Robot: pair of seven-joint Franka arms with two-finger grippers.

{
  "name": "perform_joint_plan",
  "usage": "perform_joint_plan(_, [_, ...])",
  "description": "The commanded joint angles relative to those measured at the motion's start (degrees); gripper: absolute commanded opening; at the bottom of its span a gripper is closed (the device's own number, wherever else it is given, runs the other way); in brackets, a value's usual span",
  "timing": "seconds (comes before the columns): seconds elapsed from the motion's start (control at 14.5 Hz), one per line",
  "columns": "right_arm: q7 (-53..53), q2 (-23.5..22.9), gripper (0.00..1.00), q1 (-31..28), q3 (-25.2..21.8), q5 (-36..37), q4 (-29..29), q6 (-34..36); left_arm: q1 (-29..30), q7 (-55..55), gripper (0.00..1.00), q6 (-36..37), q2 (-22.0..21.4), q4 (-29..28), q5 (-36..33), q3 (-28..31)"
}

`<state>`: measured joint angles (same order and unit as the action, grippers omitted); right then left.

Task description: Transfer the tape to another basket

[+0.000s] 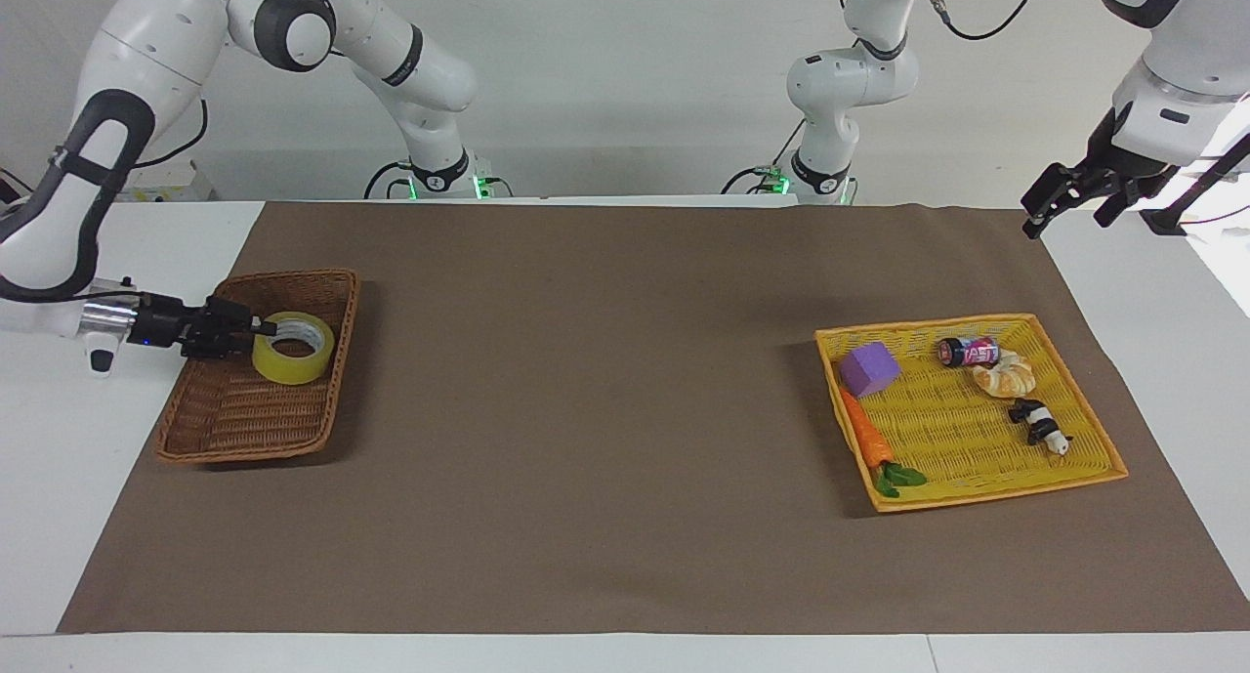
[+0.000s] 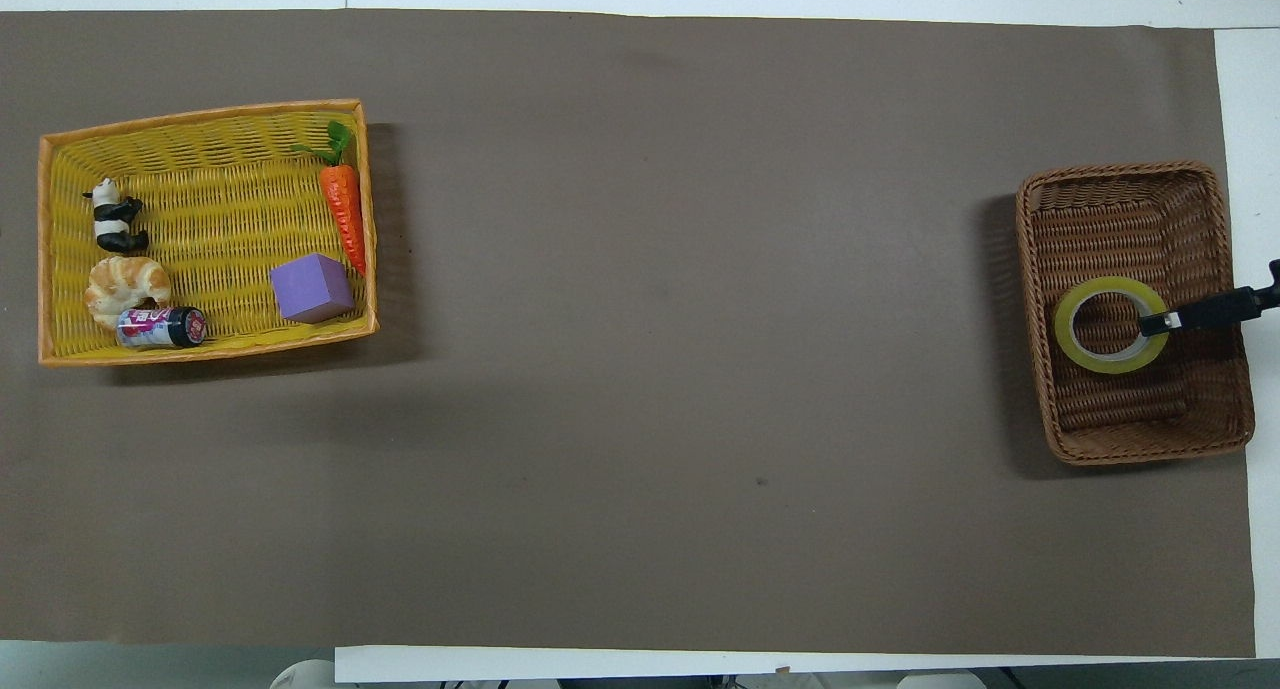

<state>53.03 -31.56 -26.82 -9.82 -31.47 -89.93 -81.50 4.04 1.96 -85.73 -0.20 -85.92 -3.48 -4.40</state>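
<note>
We judge the task nearly done. The tape (image 1: 293, 365) is held flat, hole upward, inside the brown basket (image 1: 234, 409) at the right arm's end of the worktop (image 1: 586, 409). It sits about midway along the basket and a little toward the wall that faces the middle of the worktop. It looks to us to be hanging just above the woven floor, not resting on it, though the facing view does not let us be sure of the gap.

The right tool (image 1: 262, 330) reaches in low over the basket's outer wall, and its fingertips are at the roll's rim on the side toward that wall. One finger seems to lie across the rim into the hole. The fingers still seem to hold the tape wall, though the overhead view shows only a single dark bar ending at the ring.

The left tool (image 1: 1062, 226) waits in the air over the worktop's bare edge at the left arm's end, with its fingers apart and nothing between them.

The yellow tray (image 1: 977, 439) at that end holds a purple block (image 1: 868, 368), a carrot (image 1: 864, 431), a can (image 1: 969, 352), a croissant (image 1: 1004, 373) and a panda (image 1: 1040, 426), but no tape.

As we read it, the transfer itself is not quite finished. What is left is setting the roll down in the basket, a clear release, then drawing the right tool up and out over the basket wall without dragging the tape along or tipping it onto its edge.
</note>
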Motion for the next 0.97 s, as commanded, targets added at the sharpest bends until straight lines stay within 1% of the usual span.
perform_joint_plan(0.0, [0.8,2.5,1.00,1.2,0.8,4.4,-0.1,-1.6,-0.3,-1.2,1.00,-0.1,-0.4,-0.7,1.3,0.2])
perform_joint_plan(0.07, [0.4,4.2,1.00,2.8,0.8,7.3,0.2,-3.4,-0.5,-1.2,1.00,-0.4,-0.3,-0.6,2.3,0.2])
perform_joint_plan(0.21, [-2.0,9.8,1.00,8.5,0.8,15.4,0.0,-8.0,-0.6,-1.3,1.00,-0.4,-0.2,-0.7,2.8,0.3])
perform_joint_plan(0.28, [-5.7,13.1,1.00,11.3,0.8,19.0,0.1,-9.0,-0.6,-1.2,1.00,-0.7,-0.4,-1.3,2.8,0.2])
perform_joint_plan(0.41, [-15.5,17.7,1.00,15.8,0.8,22.7,0.2,-9.5,-0.3,-1.2,1.00,-0.7,-0.4,-1.4,2.8,0.3])
perform_joint_plan(0.55, [-25.6,21.3,1.00,19.8,0.8,28.0,0.2,-8.2,0.0,-1.4,1.00,0.6,-0.6,-1.4,2.9,0.3])
perform_joint_plan(0.69, [-33.1,24.4,1.00,22.2,0.8,30.2,0.3,-5.1,0.1,-2.0,1.00,1.1,-0.6,-1.4,4.1,0.3])
perform_joint_plan(0.83, [-38.9,28.2,1.00,22.4,0.8,30.6,0.3,-1.6,0.1,-2.7,1.00,2.9,-0.6,-1.4,4.7,0.4])
perform_joint_plan(0.9, [-39.1,30.2,1.00,22.1,0.9,30.6,0.2,0.6,0.1,-3.4,1.00,4.2,-0.7,-1.4,4.8,0.3])
